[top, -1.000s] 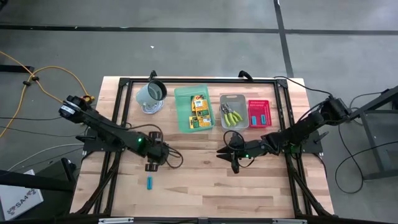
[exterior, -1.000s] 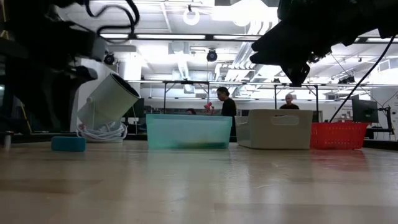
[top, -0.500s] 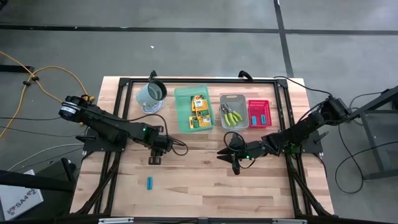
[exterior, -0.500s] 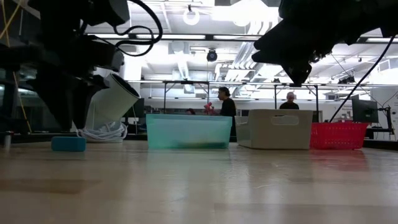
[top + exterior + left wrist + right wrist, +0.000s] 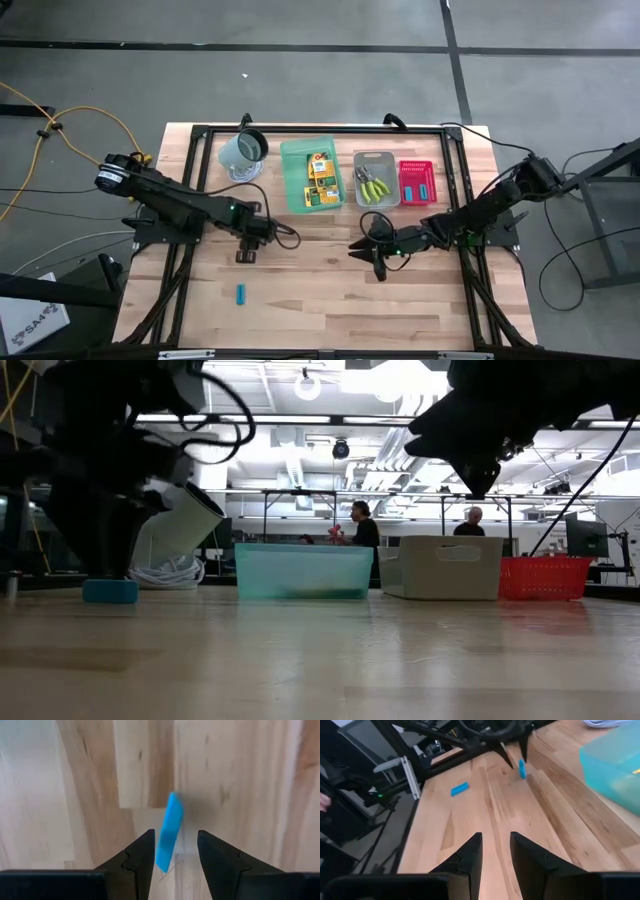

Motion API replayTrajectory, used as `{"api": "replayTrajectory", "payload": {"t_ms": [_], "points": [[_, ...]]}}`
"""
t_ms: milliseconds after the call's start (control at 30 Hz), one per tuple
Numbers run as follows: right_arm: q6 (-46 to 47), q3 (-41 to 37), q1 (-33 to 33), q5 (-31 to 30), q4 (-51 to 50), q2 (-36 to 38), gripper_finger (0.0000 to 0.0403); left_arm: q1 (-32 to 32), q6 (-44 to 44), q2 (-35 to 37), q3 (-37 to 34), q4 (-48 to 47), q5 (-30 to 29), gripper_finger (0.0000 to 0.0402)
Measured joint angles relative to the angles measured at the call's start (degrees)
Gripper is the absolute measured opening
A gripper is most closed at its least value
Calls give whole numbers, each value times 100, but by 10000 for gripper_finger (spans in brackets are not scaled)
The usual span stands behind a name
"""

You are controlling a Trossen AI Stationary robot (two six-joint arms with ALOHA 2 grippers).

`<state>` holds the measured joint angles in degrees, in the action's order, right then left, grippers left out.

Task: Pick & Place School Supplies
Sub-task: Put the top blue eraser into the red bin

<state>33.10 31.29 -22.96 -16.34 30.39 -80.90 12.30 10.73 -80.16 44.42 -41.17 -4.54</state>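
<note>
Left gripper (image 5: 245,254): positioned over bare table (image 5: 320,300) wood, in front of the mug (image 5: 243,150) and the green tray (image 5: 292,190). Fingers (image 5: 142,851) spread. Between them, one blue piece (image 5: 169,831), tilted up on end, close to one finger and clear of the other; not pinched. Contact with the wood below: cannot tell.

Second blue piece (image 5: 241,293): lying flat on the table, nearer the front edge, apart from the left gripper.

Right gripper (image 5: 372,254): hovering above bare wood in front of the grey tray (image 5: 358,190). Fingers spread, nothing between them.

Contents of the trays along the far side:
- Green tray: yellow-orange boxes (image 5: 320,178), stacked close together.
- Grey tray: yellow-green-handled pliers (image 5: 373,186).
- Red tray (image 5: 403,198): further blue pieces (image 5: 416,187).

Mug: tipped at a slant, mouth open toward the right side, resting on a white coil (image 5: 243,174) at the far left of the row.

Beyond the table, in the low view: two people (image 5: 362,525) standing in the room.
</note>
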Motion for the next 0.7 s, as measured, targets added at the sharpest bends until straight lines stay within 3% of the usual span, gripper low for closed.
{"api": "replayTrajectory", "payload": {"t_ms": [700], "points": [[-39,0,-106,149,205,0,91,-64,163,-24,-475,332,129,142]]}}
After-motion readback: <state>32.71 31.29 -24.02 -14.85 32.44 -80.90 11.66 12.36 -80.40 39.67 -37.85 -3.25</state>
